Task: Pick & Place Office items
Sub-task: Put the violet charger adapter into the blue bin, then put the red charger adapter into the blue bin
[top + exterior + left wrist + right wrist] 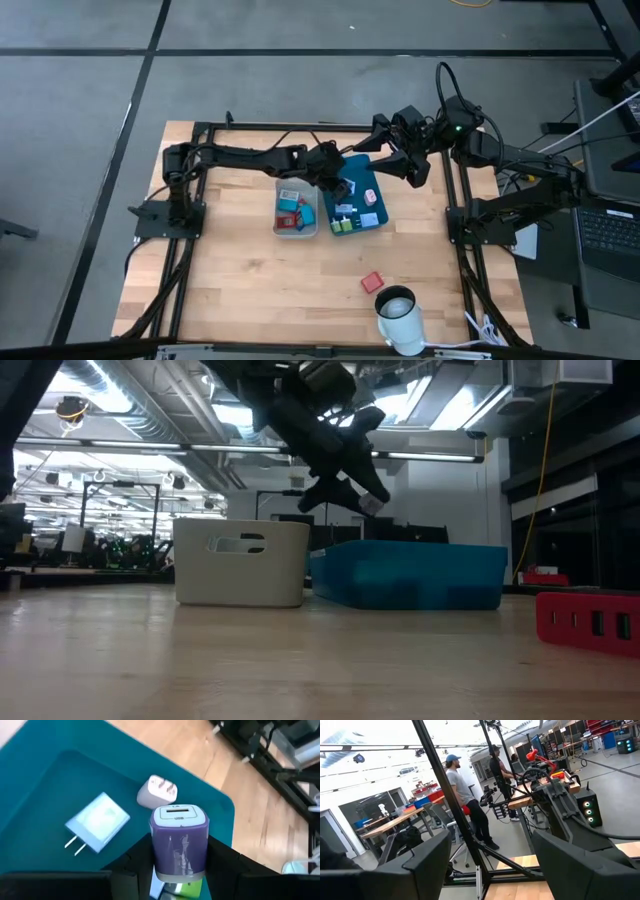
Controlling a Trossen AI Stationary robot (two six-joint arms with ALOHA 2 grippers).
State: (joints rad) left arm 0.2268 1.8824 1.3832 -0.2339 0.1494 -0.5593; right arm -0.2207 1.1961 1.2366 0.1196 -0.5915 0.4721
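Your left arm's fingers (177, 870) are closed on a purple USB charger block (179, 837), pinching it by its two sides with the port end facing away from the wrist. They hang over the teal tray (372, 178), which sits near the middle of the bench's far edge, just beside the grey bin (296, 229) on its left.

In the left wrist view you see two more office items lying on the tray floor under the held block: a light blue flat plug adapter (97, 821) with two prongs, and a small white plug (157, 792) just beyond it. From above, green pieces (343, 226) rest at the tray's near end, with a pale piece (368, 219) beside them. The bin holds several pieces, red (288, 204) and blue (307, 213) among them.

A lone red piece (372, 282) lies on the bare bench (240, 290) toward the near right corner, close to a white cylindrical object (401, 320) at the near edge.

Your right arm's fingers (417, 176) stand spread wide with nothing between them, raised over the far right corner of the tray. People stand in the room beyond the bench.
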